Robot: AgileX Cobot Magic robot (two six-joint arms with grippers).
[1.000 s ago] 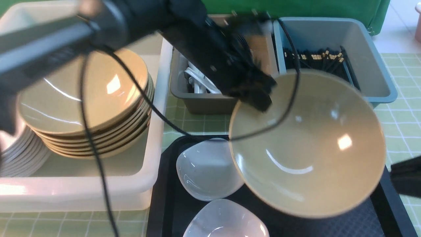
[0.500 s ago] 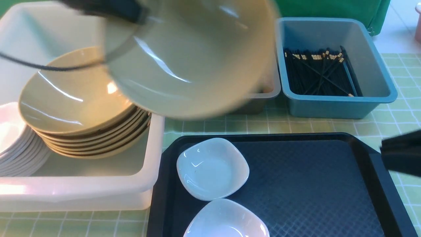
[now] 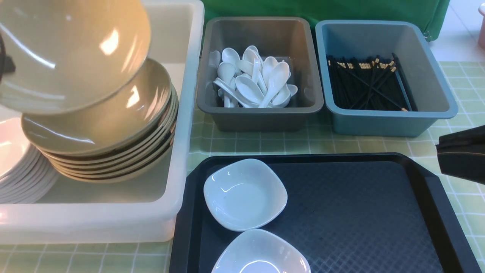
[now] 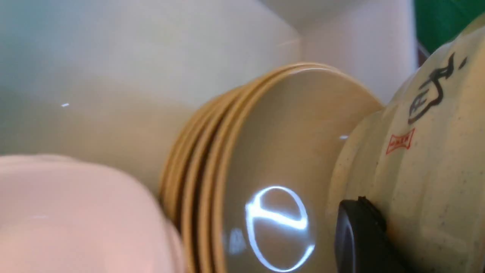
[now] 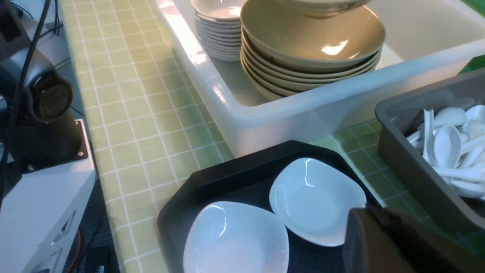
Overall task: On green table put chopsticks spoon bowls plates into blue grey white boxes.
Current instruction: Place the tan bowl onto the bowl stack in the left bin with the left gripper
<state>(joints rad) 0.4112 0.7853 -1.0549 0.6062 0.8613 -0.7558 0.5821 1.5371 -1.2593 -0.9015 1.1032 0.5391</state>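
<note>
My left gripper [image 4: 373, 223] is shut on the rim of a tan bowl [image 3: 68, 53], one black finger [image 4: 356, 239] against its outside. It holds the bowl tilted just above the stack of tan bowls [image 3: 102, 125] in the white box [image 3: 94, 223]. Two white plates [image 3: 244, 193] [image 3: 261, 252] lie on the black tray [image 3: 360, 212]. My right gripper [image 3: 441, 155] is shut and empty, above the tray's right edge. Spoons [image 3: 257, 81] fill the grey box [image 3: 261, 115]. Chopsticks [image 3: 367, 83] lie in the blue box [image 3: 382, 125].
A stack of white plates [image 3: 17, 167] stands in the white box left of the bowls. The green table [image 3: 462, 94] shows between the boxes and the tray. The left arm's base [image 5: 41, 106] stands at the table's edge.
My left gripper has carried the tan bowl from above the tray up and left, to over the bowl stack in the white box. My right gripper has shifted slightly upward.
</note>
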